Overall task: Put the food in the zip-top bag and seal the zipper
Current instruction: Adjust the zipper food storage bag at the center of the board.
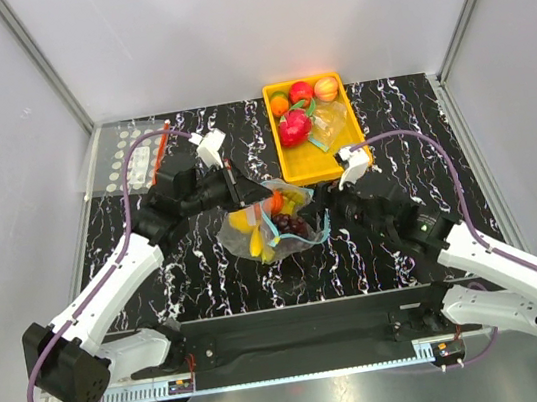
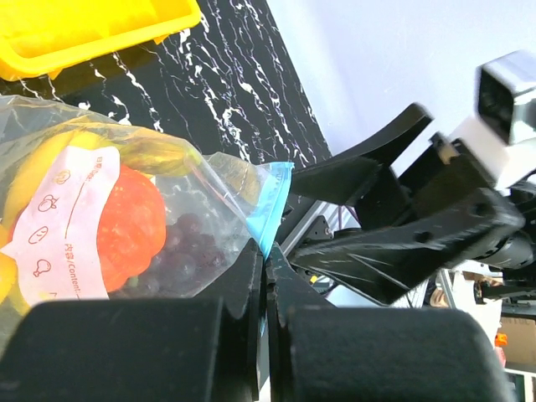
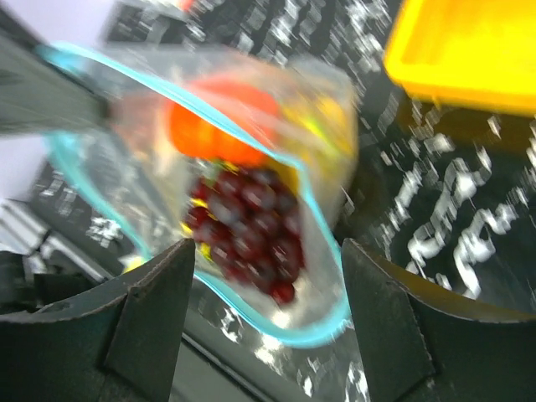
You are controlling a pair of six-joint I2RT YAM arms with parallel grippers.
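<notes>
The clear zip-top bag point(image 1: 271, 229) lies at mid-table with its teal-blue zipper point(image 1: 307, 243) gaping open toward the right. Inside are dark purple grapes point(image 3: 247, 233), a round orange-red fruit point(image 3: 219, 126), yellow bananas point(image 1: 243, 223) and a yellowish piece that may be the lemon point(image 2: 157, 156). My left gripper point(image 2: 268, 270) is shut on the bag's teal mouth strip point(image 2: 273, 208) at its far end. My right gripper point(image 3: 266, 289) is open, its fingers either side of the bag's open mouth, just in front of it; that view is blurred.
A yellow tray point(image 1: 288, 163) at the back holds more toy fruits and a small clear bag point(image 1: 327, 132). A white-dotted bag with a red strip point(image 1: 133, 160) lies at the back left. Grey walls enclose the table.
</notes>
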